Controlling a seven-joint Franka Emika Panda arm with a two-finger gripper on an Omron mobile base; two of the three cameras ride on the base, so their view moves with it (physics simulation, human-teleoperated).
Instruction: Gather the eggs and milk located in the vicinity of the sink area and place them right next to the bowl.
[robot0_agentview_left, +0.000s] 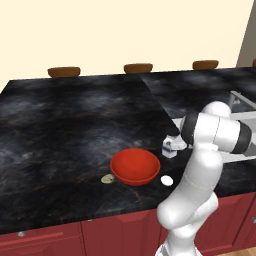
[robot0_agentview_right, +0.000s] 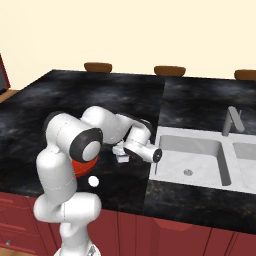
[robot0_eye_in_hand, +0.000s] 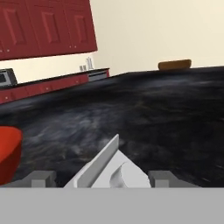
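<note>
Left base view. The red bowl (robot0_agentview_left: 135, 166) is seen on the dark marble counter (robot0_agentview_left: 70, 120), near its front edge. The speckled egg (robot0_agentview_left: 107, 178) lies just beside the bowl on its left, and the white egg (robot0_agentview_left: 166, 180) lies just beside it on its right, toward the near edge. The milk carton (robot0_agentview_left: 170, 147) stands upright beyond the bowl's right rim, partly covered by the white arm (robot0_agentview_left: 200, 170). A corner of the sink (robot0_agentview_left: 240, 102) is seen at the right edge, and three brown wooden shapes (robot0_agentview_left: 138, 68) line the counter's far side.

Right base view. The gripper (robot0_agentview_right: 121, 152) is held low over the counter between the bowl (robot0_agentview_right: 77, 167) and the sink (robot0_agentview_right: 192, 157). Part of the milk carton (robot0_agentview_right: 120, 149) is seen at the fingers, but contact cannot be judged here. The white egg (robot0_agentview_right: 93, 181) lies near the counter's front edge. The grey bent faucet (robot0_agentview_right: 232, 121) rises behind the basin.

Hand view. The gabled top of the milk carton (robot0_eye_in_hand: 111, 168) is seen between the two finger tips (robot0_eye_in_hand: 39, 179), which stand wide apart on either side of it; whether the carton is pinched cannot be told. The bowl's red rim (robot0_eye_in_hand: 8, 153) shows at the left edge. Red cabinets (robot0_eye_in_hand: 48, 26) are seen on the far wall.
</note>
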